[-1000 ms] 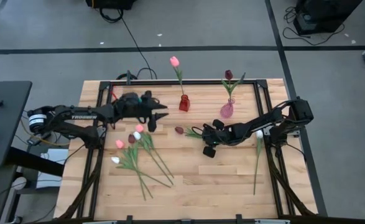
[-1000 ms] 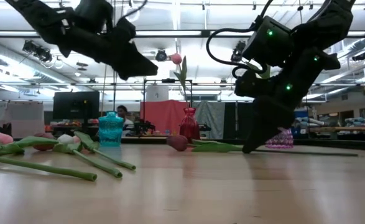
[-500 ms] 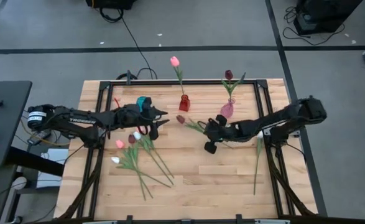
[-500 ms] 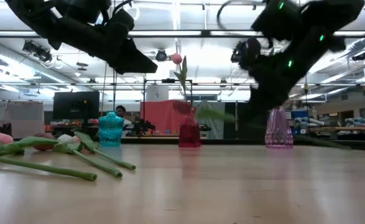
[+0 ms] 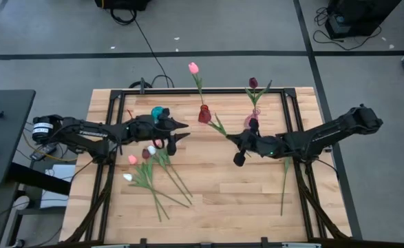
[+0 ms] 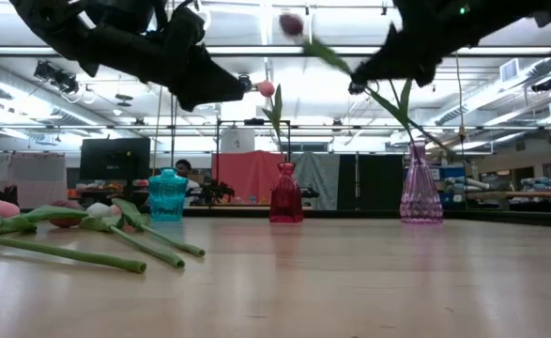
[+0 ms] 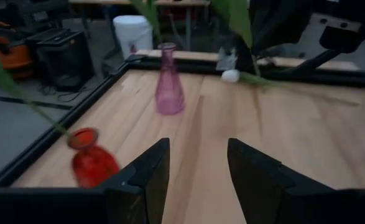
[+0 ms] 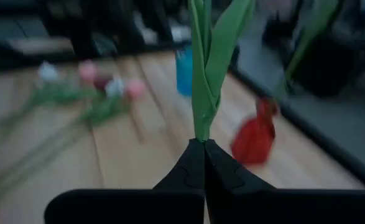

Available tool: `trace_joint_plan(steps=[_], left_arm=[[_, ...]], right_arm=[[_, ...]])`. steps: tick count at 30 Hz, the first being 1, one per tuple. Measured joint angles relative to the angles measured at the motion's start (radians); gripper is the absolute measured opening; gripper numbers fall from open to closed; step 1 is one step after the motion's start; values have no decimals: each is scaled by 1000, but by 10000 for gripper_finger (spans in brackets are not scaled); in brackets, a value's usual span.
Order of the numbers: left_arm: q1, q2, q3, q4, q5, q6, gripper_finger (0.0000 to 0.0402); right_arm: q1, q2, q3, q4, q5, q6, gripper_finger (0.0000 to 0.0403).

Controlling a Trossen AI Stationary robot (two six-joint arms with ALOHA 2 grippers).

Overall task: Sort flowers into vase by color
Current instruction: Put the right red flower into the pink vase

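My right gripper (image 5: 235, 140) is shut on a dark maroon tulip (image 6: 291, 23) and holds it high above the table's middle, next to the pink vase (image 6: 420, 192). That vase has a maroon tulip (image 5: 252, 83) in it. The red vase (image 5: 204, 114) has a pink tulip (image 5: 193, 67) in it. The blue vase (image 6: 167, 195) stands beside my left gripper (image 5: 181, 131), which is open in the air above a pile of tulips (image 5: 150, 165) lying flat on the table. A white tulip (image 5: 286, 148) lies near the right edge. My right gripper pinches the maroon tulip's green stem with its leaves (image 8: 198, 127) between the two fingers (image 8: 222, 174), which lie across it. The tulip is lifted clear and slants, its head (image 6: 291, 23) up above the fingers and toward the red vase.
The three vases stand in a row along the far side. A black frame rail (image 5: 298, 165) runs around the table. Bare wood (image 5: 222, 193) lies toward the near edge, between the pile and the white tulip's stem (image 5: 283, 193).
My right gripper has risen from the table with the maroon tulip, next to the pink vase. The tulip, which lay flat, is now lifted clear with its head up. My left gripper has shifted slightly toward the near edge, uncovering the blue vase.
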Motion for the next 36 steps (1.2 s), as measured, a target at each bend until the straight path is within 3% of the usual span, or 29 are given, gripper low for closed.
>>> trace_joint_plan(steps=[5,10,18,30,36], left_arm=[[-36,128,1,197,42,-27,168],[-64,270,68,299,45,-33,168],[-72,417,233,301,117,-31,168],[-72,487,339,299,158,-28,166],[-71,518,364,294,158,-28,138]], right_arm=[[-17,22,-134,497,-108,-149,2],[-37,93,-203,827,-200,-222,2],[-41,221,-176,987,-239,-293,3],[-51,312,-171,1160,-228,-372,3],[-58,326,-171,1168,-222,-371,3]])
